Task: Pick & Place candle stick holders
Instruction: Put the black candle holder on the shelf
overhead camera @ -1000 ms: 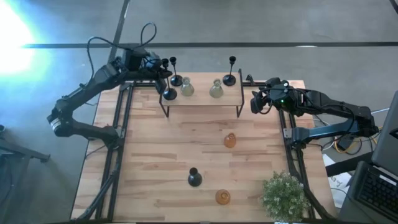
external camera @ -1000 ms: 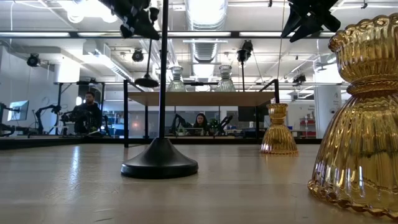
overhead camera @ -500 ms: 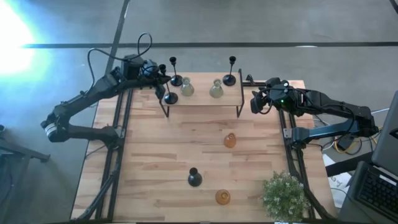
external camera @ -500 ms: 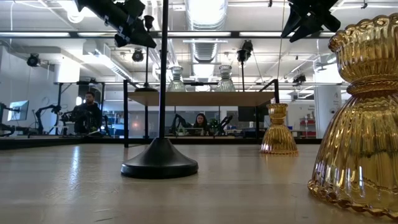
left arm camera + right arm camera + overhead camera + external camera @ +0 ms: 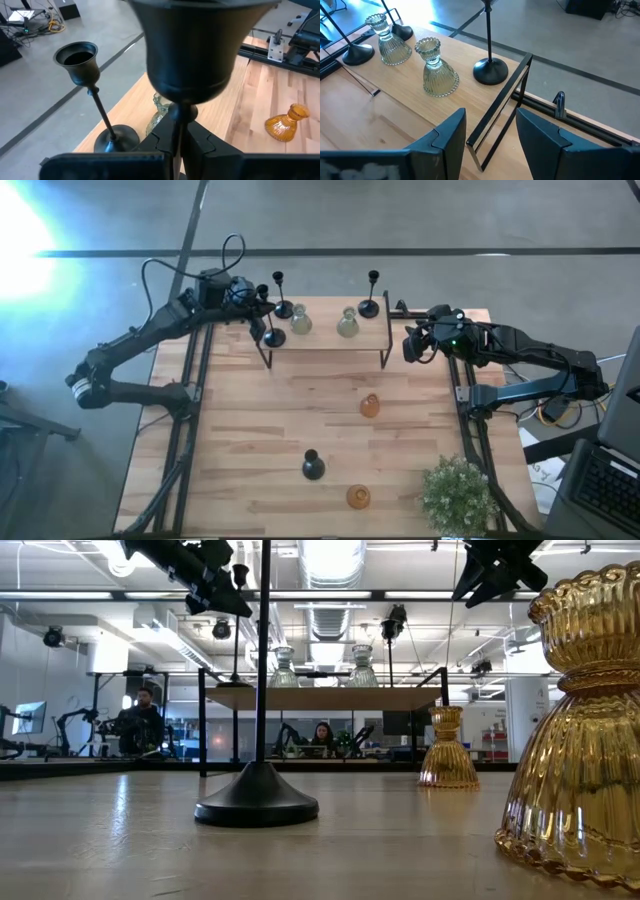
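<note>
Black metal fills my left wrist view: my left end effector (image 5: 177,142) is clenched on the stem of a black candle stick holder (image 5: 192,47) at the left end of the raised shelf (image 5: 325,340). A second ago my gripper was a little higher over the shelf; now it has come down, and over the last half second nothing moves. I judge the holder is placed and release comes next. Two pale-green holders (image 5: 347,323) and two more black ones share the shelf; two amber (image 5: 370,406) and one black (image 5: 313,467) wait on the table (image 5: 250,430). My right end effector (image 5: 410,345) hovers released beside the shelf's right end.
</note>
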